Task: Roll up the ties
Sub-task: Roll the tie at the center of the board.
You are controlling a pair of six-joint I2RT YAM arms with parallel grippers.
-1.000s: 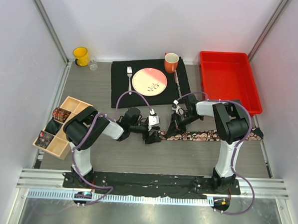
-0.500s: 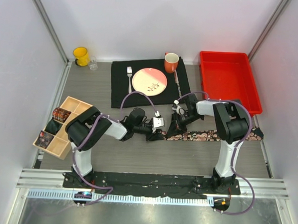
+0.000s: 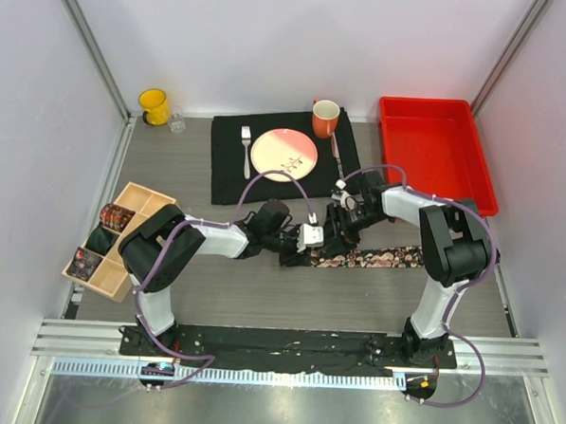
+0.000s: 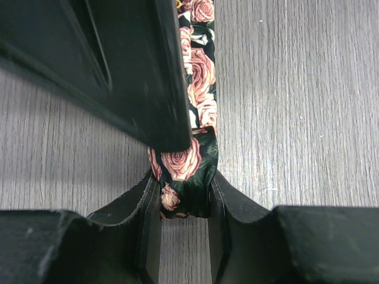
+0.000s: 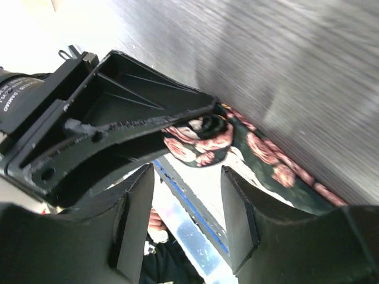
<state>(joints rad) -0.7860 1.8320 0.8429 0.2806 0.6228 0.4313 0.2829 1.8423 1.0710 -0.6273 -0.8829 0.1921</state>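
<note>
A black tie with pink roses (image 3: 375,259) lies as a long strip on the grey table, its left end curled into a small roll. In the left wrist view my left gripper (image 4: 183,204) is shut on that rolled end of the tie (image 4: 185,171). My right gripper (image 3: 333,237) hovers just right of it, and the right wrist view shows it (image 5: 186,219) open and empty, the tie's roll (image 5: 204,139) just beyond its tips. One right finger (image 4: 118,65) overhangs the strip. Rolled ties (image 3: 112,215) sit in the wooden organiser (image 3: 136,202) at the left.
A black placemat (image 3: 230,176) at the back holds a plate (image 3: 284,155), a fork (image 3: 246,144) and an orange mug (image 3: 325,117). A red bin (image 3: 434,153) stands back right. A yellow mug (image 3: 154,105) and a glass (image 3: 178,122) are back left.
My left gripper has shut on the tie's rolled end. The right gripper has opened and let go, and the strip's far end is now hidden behind the right arm.
</note>
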